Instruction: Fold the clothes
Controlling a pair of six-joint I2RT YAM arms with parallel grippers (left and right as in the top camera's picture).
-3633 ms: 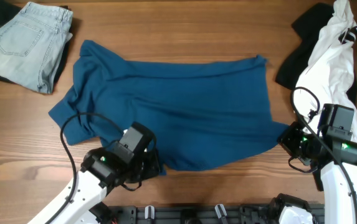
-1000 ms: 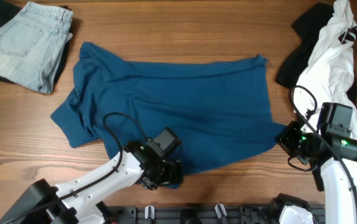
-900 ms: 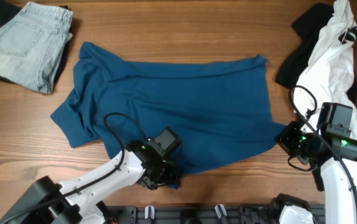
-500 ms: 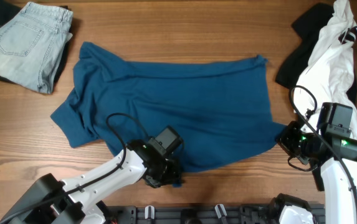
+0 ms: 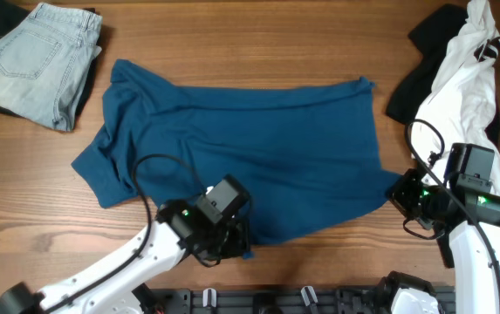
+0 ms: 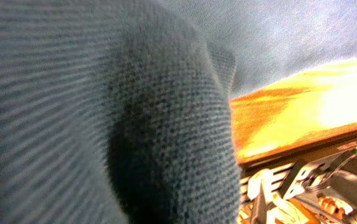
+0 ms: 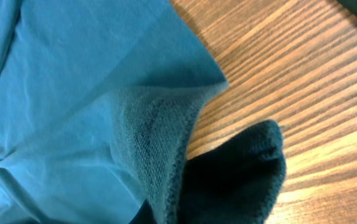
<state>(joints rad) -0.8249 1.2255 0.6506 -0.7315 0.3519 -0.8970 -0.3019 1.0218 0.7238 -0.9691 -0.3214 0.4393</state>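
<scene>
Change since earlier: left gripper (image 5: pixel 236 247) has slid along the shirt's near hem toward the right gripper and its jaws have closed; the right arm and the cloth have kept their places.
Shirt: the teal-blue shirt (image 5: pixel 258 148) lies spread and wrinkled on the tabletop (image 5: pixel 232 44), reaching from both sets of jaws toward the far side, with a short sleeve sticking out to the left of the left jaws.
Left jaws: closed on the shirt's near hem, about midway along it; in the left wrist view, knit fabric (image 6: pixel 103 112) fills nearly everything and hides the fingers, with a strip of wood (image 6: pixel 290 118) to the right.
Right jaws: the right gripper (image 5: pixel 404 194) is closed on the shirt's near right corner; the right wrist view shows that corner (image 7: pixel 72 93) pulled up into a dark fold, with bare wood (image 7: pixel 303 81) beside it.
Between the jaws: the near hem runs from one grip to the other.
Jeans: pale denim jeans (image 5: pixel 36 61) sit folded well beyond the left jaws, clear of the shirt.
White garment: the white garment (image 5: pixel 468 70) is heaped over black cloth (image 5: pixel 424 78) just beyond the right jaws.
</scene>
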